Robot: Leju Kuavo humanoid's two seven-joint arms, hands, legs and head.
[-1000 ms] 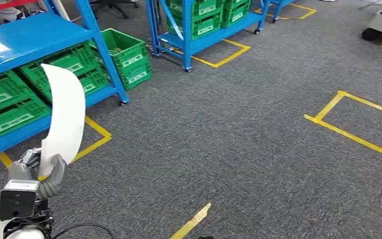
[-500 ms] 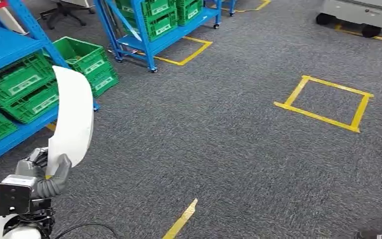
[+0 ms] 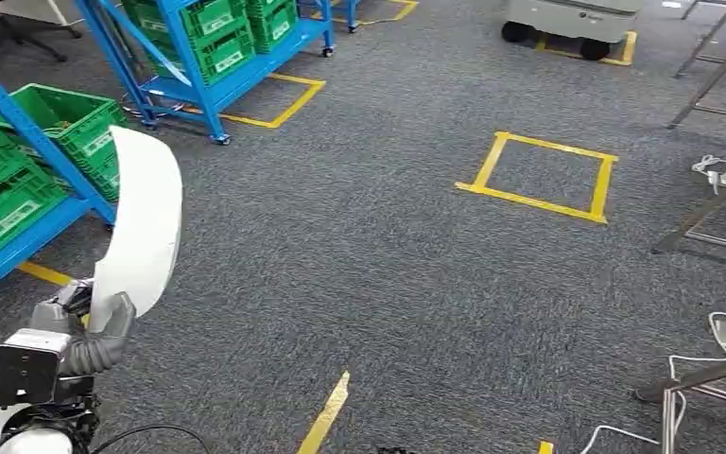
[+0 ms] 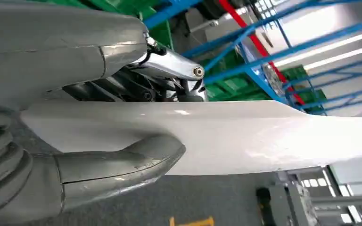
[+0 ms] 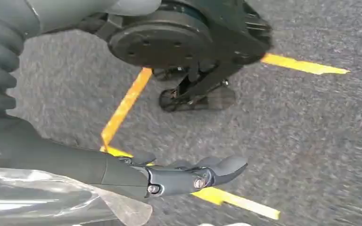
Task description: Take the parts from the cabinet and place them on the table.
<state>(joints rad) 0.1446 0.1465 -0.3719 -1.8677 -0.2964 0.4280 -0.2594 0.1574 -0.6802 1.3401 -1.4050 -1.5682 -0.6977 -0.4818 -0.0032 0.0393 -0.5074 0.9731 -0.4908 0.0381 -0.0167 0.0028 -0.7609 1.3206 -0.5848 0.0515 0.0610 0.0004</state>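
Head view, white part (image 3: pixel 142 222) upright, pinched btwn left fingers (image 3: pixel 104 340)

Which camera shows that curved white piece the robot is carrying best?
The head view: the whole white part stands up from the left hand. The left wrist view shows a close stretch of it under the thumb. In the right wrist view I cannot identify it.

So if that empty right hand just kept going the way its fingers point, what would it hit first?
Probably the grey carpet floor. The right hand hangs just above it, near yellow floor tape, though depth is hard to judge.
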